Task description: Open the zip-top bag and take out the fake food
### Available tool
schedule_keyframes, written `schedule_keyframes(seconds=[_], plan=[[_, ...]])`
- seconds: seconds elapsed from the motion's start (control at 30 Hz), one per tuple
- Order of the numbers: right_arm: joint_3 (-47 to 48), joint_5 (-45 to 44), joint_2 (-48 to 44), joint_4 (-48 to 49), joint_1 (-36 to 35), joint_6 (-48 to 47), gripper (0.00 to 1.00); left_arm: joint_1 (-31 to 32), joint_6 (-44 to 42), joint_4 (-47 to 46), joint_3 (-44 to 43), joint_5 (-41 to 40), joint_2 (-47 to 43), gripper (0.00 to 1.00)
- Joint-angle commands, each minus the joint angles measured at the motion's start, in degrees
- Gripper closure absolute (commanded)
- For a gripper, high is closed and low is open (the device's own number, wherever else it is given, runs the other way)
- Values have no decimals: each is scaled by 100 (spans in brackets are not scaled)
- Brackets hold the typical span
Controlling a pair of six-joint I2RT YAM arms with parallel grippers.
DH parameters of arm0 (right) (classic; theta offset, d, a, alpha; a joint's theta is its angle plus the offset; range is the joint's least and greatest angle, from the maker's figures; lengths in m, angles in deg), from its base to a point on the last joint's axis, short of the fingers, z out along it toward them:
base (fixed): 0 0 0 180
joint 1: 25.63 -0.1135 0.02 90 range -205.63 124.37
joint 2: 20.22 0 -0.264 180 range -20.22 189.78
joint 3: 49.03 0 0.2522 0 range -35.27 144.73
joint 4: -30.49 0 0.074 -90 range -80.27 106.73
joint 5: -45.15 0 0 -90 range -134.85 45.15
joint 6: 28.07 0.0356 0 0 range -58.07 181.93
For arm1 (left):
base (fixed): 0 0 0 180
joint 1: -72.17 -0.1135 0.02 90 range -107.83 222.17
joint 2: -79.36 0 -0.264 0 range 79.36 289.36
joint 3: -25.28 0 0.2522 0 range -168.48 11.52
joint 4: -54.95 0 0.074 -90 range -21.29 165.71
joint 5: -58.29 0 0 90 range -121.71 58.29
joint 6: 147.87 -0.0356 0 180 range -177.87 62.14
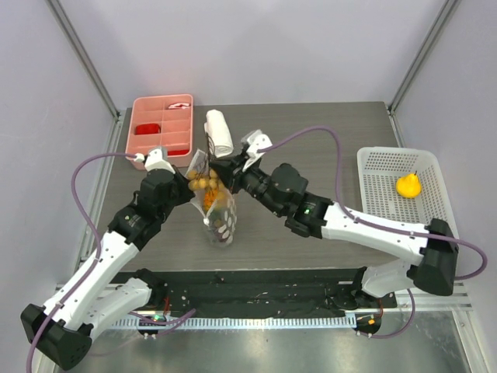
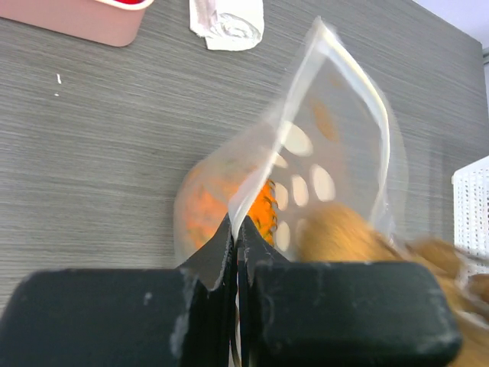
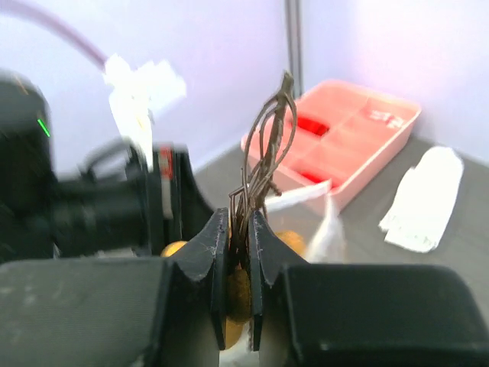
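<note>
Grey wood-grain table (image 1: 256, 249) carrying a pink compartment tray (image 1: 159, 99) far left, a rolled white towel (image 1: 220, 134) beside it, and a white basket (image 1: 380, 194) at right.

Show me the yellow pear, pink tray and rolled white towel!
yellow plastic pear (image 1: 408, 185): top view, its round belly.
pink plastic compartment tray (image 1: 149, 109): top view, its top-left compartment.
rolled white towel (image 1: 219, 134): top view, its middle.

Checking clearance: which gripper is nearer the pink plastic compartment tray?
Left. The left gripper hangs just beside the tray's near right corner; the right gripper is farther right, beyond the clear plastic zip-top bag's top.
</note>
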Motion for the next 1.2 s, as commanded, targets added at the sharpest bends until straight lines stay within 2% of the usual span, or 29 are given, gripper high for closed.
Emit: schedule_keyframes(seconds=[0.0, 0.07, 0.2, 0.27, 0.33, 0.37, 0.47, 0.53, 0.6, 0.63, 0.73, 0.83, 0.97, 1.07, 1.1, 1.17], plan=[[718, -516, -780, 273, -6, -5, 99, 1, -106, -12, -199, -267, -111, 100], [805, -620, -974, 73, -6, -110, 99, 1, -124, -47, -199, -215, -129, 100], [973, -2347, -1412, -833, 125, -364, 99, 1, -290, 180, -384, -354, -199, 100], [789, -2720, -1850, -1332, 493, -374, 99, 1, -413, 373, -532, -495, -269, 100], [457, -2714, -2168, -1764, 993, -60, 99, -8, -711, 610, -664, -592, -305, 100], [298, -2635, -2587, -2140, 1561, 38, 99, -8, -800, 725, -857, -618, -287, 100], [-309, -2589, -3143, -2826, 2485, 40, 99, -8, -1134, 1112, -1235, -645, -270, 100], [-616, -2774, -3539, -3136, 2875, 31, 99, -8, -1318, 1349, -1359, -759, -261, 100], [-776, -3203, -3576, -3549, 3357, 179, 99, -8, -1459, 1438, -1465, -812, -252, 100], [-742, -3414, -3506, -4055, 3534, 310, 99, -8, -1512, 1455, -1456, -864, -243, 100], [-881, -3522, -3156, -4550, 4351, 610, 99, -8, -1627, 1385, -1316, -882, -182, 100], [-733, -3171, -2647, -5104, 5090, 1145, 99, -8, -1618, 1359, -1211, -899, -59, 100], [-811, -2434, -2135, -5168, 5828, 1647, 99, -25, -1627, 1148, -1000, -935, 29, 100], [-987, -1250, -1750, -4756, 6829, 1902, 99, -113, -1584, 946, -903, -445, 143, 100], [-1039, -393, -1652, -4624, 7084, 2007, 99, -139, -1513, 928, -894, -347, 178, 100], [-1180, 403, -1319, -4150, 7733, 2350, 99, -183, -1452, 867, -885, -145, 257, 100]])
